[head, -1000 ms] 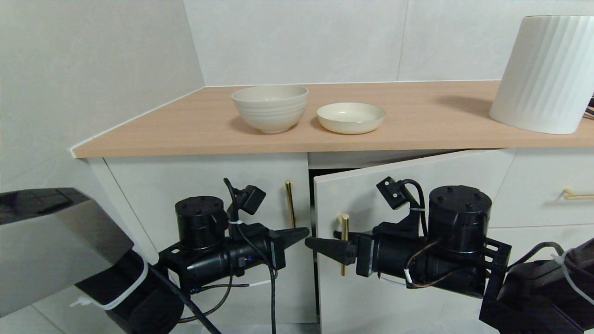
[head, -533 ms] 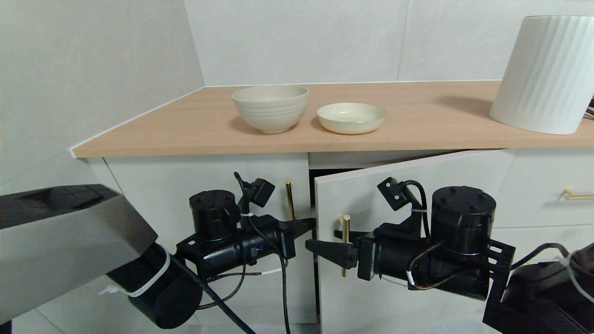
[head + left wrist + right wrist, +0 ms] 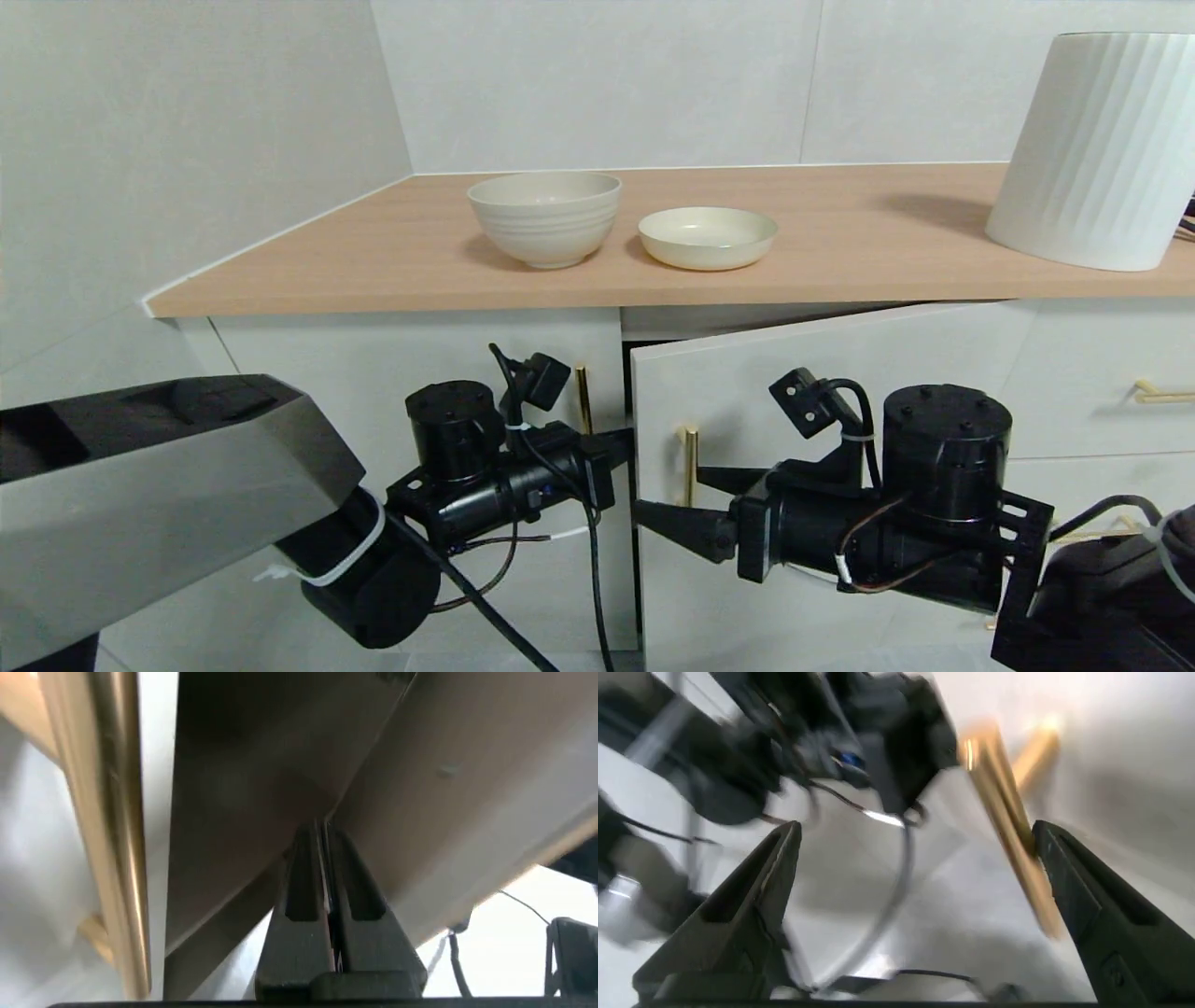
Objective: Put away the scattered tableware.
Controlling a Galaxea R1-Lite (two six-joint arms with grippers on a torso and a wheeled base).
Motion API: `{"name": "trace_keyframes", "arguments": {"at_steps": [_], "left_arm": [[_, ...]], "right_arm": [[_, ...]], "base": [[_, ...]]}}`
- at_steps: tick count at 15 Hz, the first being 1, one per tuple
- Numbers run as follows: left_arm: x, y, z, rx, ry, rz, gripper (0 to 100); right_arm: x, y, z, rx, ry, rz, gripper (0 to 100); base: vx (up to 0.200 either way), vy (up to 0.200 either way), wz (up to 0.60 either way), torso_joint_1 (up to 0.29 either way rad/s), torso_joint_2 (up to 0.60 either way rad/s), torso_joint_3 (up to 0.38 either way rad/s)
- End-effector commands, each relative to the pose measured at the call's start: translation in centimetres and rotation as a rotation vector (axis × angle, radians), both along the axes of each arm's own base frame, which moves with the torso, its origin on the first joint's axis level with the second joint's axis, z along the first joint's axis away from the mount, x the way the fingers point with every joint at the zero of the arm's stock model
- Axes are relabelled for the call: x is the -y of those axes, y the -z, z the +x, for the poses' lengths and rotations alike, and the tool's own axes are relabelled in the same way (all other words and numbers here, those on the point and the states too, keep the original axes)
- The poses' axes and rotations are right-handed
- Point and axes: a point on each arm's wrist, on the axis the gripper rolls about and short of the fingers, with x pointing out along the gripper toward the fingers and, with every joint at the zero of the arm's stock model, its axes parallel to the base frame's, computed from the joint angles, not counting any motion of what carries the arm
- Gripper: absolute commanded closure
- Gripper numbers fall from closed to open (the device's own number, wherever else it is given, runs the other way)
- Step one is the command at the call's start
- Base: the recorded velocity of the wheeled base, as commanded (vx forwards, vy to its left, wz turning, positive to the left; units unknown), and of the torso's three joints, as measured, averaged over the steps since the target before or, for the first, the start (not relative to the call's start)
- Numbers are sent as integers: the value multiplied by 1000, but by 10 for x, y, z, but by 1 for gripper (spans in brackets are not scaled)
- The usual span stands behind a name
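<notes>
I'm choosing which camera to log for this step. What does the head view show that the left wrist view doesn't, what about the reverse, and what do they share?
Head view adds: the bowl and the dish on the countertop, a white ribbed container, and the open right gripper by the right door's handle, with that door ajar.
Left wrist view adds: the left gripper with fingers pressed together, tips at the dark gap beside the door edge.
Both: the left gripper and the left door's brass handle.

Wood counter (image 3: 840,252): bowl (image 3: 544,217), shallow dish (image 3: 707,236), ribbed white container (image 3: 1102,149).
</notes>
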Motion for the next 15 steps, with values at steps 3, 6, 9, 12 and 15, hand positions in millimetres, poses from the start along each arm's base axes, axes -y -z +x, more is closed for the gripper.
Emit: {"name": "trace_keyframes", "arguments": {"at_steps": [3, 6, 9, 12, 15], "left_arm": [[14, -4, 1, 27, 33, -16, 100], [19, -8, 2, 43, 45, -25, 100], [19, -13, 1, 56, 45, -32, 100], [25, -21, -2, 64, 64, -35, 100], [33, -26, -4, 61, 86, -27, 100]], "right_arm": [[15, 0, 9, 8, 57, -12, 0], [28, -11, -4, 32, 63, 1, 0], [55, -2, -26, 99, 123, -118, 0], [71, -2, -59, 64, 189, -201, 0], [89, -15, -84, 26, 182, -241, 0]], "base": [[0, 0, 0, 0, 0, 0], [0, 0, 0, 0, 0, 0], [0, 0, 0, 0, 0, 0], [0, 0, 0, 0, 0, 0], [0, 0, 0, 0, 0, 0]]}}
